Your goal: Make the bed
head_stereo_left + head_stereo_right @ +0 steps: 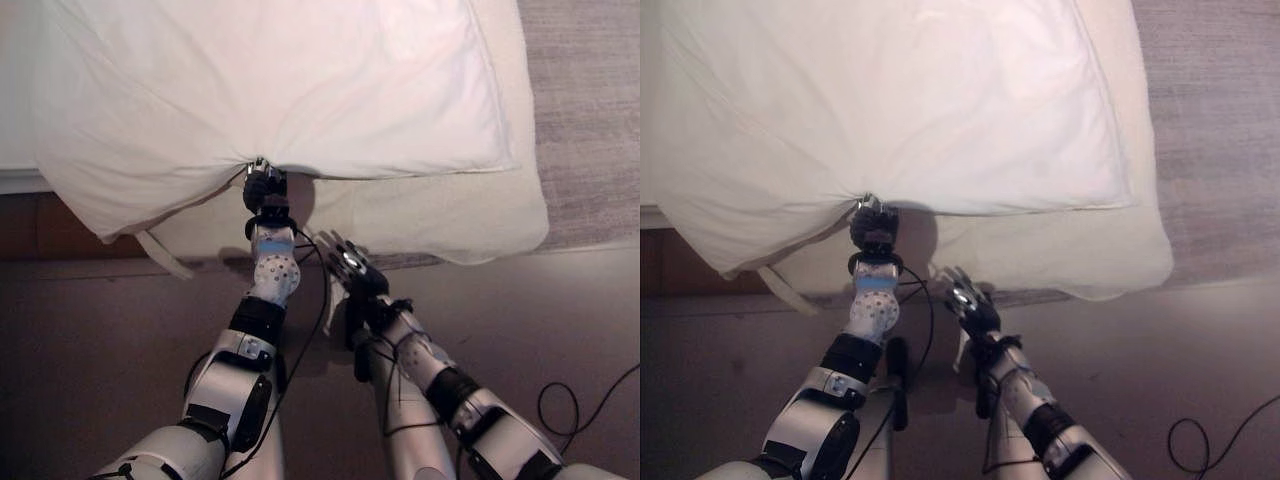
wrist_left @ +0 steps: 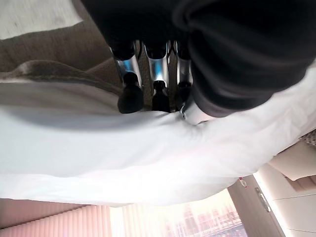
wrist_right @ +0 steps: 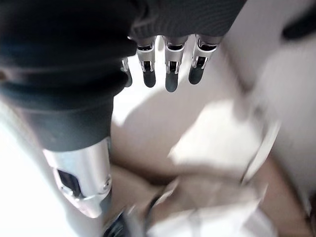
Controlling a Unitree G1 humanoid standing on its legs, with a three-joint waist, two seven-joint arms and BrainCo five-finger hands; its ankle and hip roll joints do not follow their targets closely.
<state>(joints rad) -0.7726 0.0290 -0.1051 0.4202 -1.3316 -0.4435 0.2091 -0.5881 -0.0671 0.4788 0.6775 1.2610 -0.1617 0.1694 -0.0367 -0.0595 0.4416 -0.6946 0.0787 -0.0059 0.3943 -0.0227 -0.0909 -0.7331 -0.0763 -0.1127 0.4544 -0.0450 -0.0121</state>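
A white duvet (image 1: 280, 80) lies across the bed, over a cream blanket (image 1: 430, 215) that hangs past the near edge. My left hand (image 1: 264, 190) reaches up to the duvet's near hem and is shut on it; the cloth puckers into folds at that spot. In the left wrist view its curled fingers (image 2: 130, 94) press into the white cloth (image 2: 123, 148). My right hand (image 1: 352, 268) hovers lower, just under the cream blanket's edge, open and holding nothing. Its fingers (image 3: 170, 74) are straight in the right wrist view.
A dark wooden bed frame (image 1: 30, 225) shows under the duvet at the left. A cream strap (image 1: 165, 255) dangles from the blanket's left corner. Grey carpet (image 1: 590, 120) lies to the right of the bed, with brown floor (image 1: 100, 360) in front.
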